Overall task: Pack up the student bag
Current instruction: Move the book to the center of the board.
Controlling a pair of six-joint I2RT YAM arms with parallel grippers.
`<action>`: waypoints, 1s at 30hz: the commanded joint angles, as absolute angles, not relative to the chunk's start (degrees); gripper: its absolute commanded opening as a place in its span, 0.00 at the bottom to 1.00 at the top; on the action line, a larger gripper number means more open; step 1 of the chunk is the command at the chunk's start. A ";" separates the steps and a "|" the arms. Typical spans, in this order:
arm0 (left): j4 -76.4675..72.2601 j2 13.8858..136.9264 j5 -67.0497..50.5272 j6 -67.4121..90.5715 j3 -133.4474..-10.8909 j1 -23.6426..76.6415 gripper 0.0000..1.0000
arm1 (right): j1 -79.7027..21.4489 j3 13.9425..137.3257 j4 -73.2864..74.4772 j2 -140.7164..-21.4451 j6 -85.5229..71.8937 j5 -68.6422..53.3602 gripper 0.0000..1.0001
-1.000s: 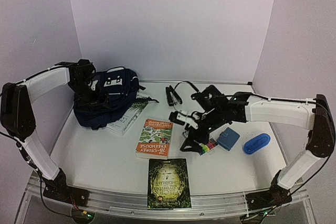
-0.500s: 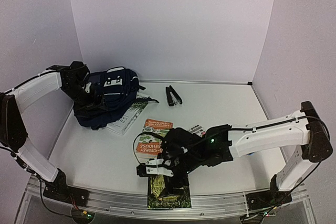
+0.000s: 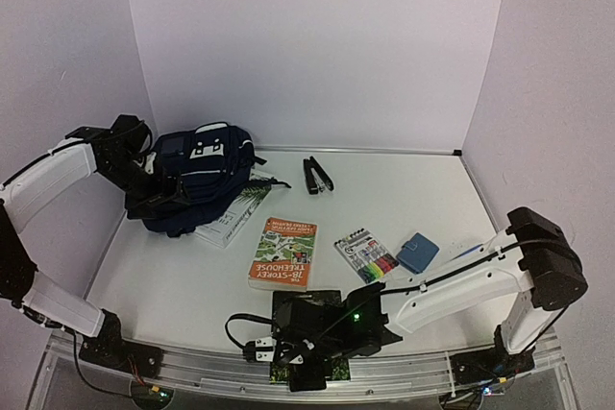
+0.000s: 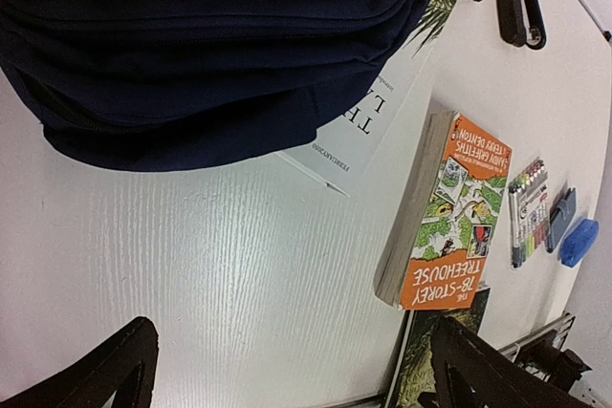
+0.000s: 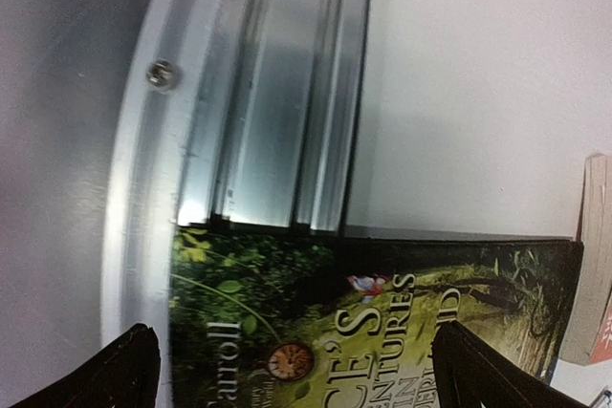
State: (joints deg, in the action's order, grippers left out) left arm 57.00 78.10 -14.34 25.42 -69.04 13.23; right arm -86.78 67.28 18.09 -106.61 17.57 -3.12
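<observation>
Top external view: student bag [image 3: 197, 180] sits back left on the tabletop [image 3: 413, 199], navy, white patch up, dark straps trailing toward the right. Its near edge lies over a white book [image 3: 231, 220], which pokes out from under it. My left gripper [image 3: 161, 197] is at the bag's left side; can't tell from here if it touches. Left wrist view: left gripper [image 4: 296, 379] has its fingers wide apart with nothing between them, only bare tabletop below. The bag fills the top left of that view, apart from the fingertips.

My right gripper [image 3: 288, 364] is low at the near edge, over a dark green book [image 3: 288, 302] that overhangs the metal rail [image 3: 192, 364]. Right wrist view: right gripper [image 5: 296, 370] is also spread wide and holds nothing. The green cover [image 5: 382, 312] with its gold lettering lies between and under the fingers. Can't tell if the fingers touch the cover.

Other items:
- An orange book [image 3: 284, 253] lies mid-tabletop, just beyond the green book and just beside the white one.
- A marker pack [image 3: 365, 254] sits right of the orange book, with a small blue pouch [image 3: 418, 253] just beside it.
- A black hinged tool [image 3: 315, 176] lies near the back edge, well apart from both grippers.
- A bright blue item [image 4: 579, 241] sits past the pouch in the left wrist view, too small to identify.
</observation>
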 commanded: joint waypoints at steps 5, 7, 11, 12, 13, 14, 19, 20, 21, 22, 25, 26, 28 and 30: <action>57.58 78.76 -12.01 25.45 -69.78 13.44 1.00 | -86.17 63.86 15.45 -109.54 18.37 9.46 0.99; 57.91 80.40 -11.20 24.76 -71.13 13.44 1.00 | -83.93 63.22 15.55 -108.88 18.39 9.17 0.99; 57.99 84.41 -8.95 23.49 -74.25 13.41 1.00 | -78.43 62.88 15.64 -107.03 19.00 7.38 0.99; 57.94 85.60 -8.57 23.08 -75.41 13.42 1.00 | -76.99 62.92 15.69 -106.71 19.20 6.81 0.99; 57.89 87.32 -8.35 22.67 -76.62 13.44 1.00 | -75.80 62.93 15.74 -106.43 19.52 6.29 0.99; 57.80 89.20 -8.18 22.27 -77.85 13.44 1.00 | -74.72 62.93 15.78 -106.23 19.81 5.81 1.00; 56.70 97.68 -8.43 19.56 -84.54 13.49 1.00 | -69.99 62.76 15.82 -106.42 20.03 4.00 0.99; 56.81 99.43 -8.59 18.87 -85.96 13.53 1.00 | -68.99 62.75 15.82 -106.66 19.90 3.71 0.97; 57.26 100.74 -7.94 18.35 -87.41 13.53 1.00 | -67.84 62.82 15.86 -106.92 19.74 3.56 0.96; 57.53 102.14 -7.54 17.68 -88.47 13.53 1.00 | -66.84 62.79 15.88 -107.01 19.59 3.41 0.95; 57.31 105.89 -6.56 15.94 -91.64 13.52 1.00 | -63.89 62.43 15.88 -106.70 19.27 2.77 0.95; 57.32 107.17 -6.33 15.51 -92.98 13.61 1.00 | -63.21 62.22 15.88 -106.40 19.23 2.53 0.95; 57.50 110.17 -6.09 14.39 -96.05 14.10 1.00 | -62.25 61.74 15.91 -105.67 19.04 1.95 0.95; 58.39 113.19 -4.95 12.79 -98.60 15.41 1.00 | -61.23 61.29 15.96 -104.56 18.78 0.84 0.95</action>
